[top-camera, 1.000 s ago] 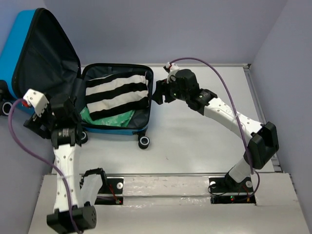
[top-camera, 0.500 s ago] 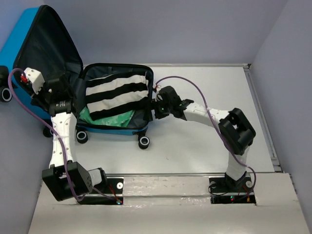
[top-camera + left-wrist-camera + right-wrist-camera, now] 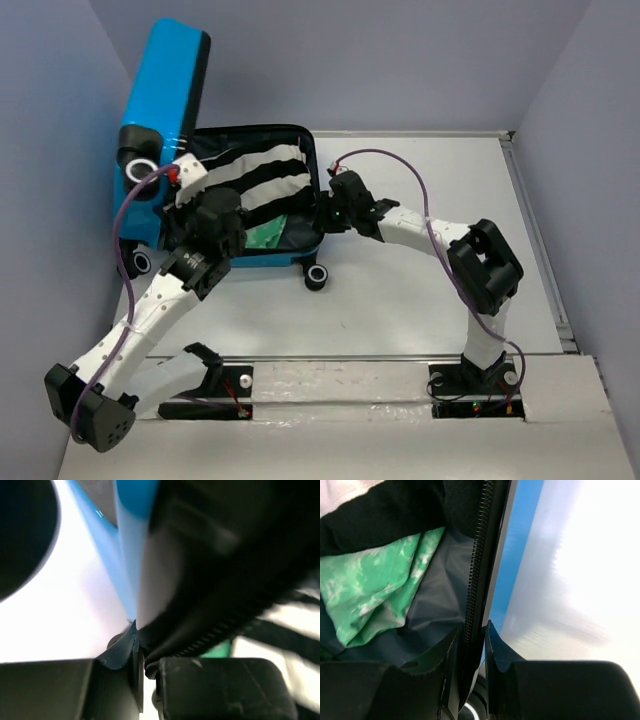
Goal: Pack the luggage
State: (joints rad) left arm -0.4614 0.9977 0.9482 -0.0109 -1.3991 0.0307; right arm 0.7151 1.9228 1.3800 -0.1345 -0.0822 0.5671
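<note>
The luggage is a bright-blue hard-shell case. Its lid stands nearly upright at the far left, over the open base. In the base lie a black-and-white striped cloth and a green garment. My left gripper is at the raised lid's edge, shut on the black zipper edge where shell and lining meet. My right gripper is shut on the base's right zipper rim, with the green garment just inside. The left gripper and right gripper show the pinch up close.
The white table stretches right of the case to a raised edge. Lavender walls close in on the left, back and right. Case wheels stick out at the front. Purple cables loop over both arms.
The lid has swung up from lying open at the left to nearly upright. My left arm moved right with it. My right gripper closed on the base's right rim. The case slid slightly right.
</note>
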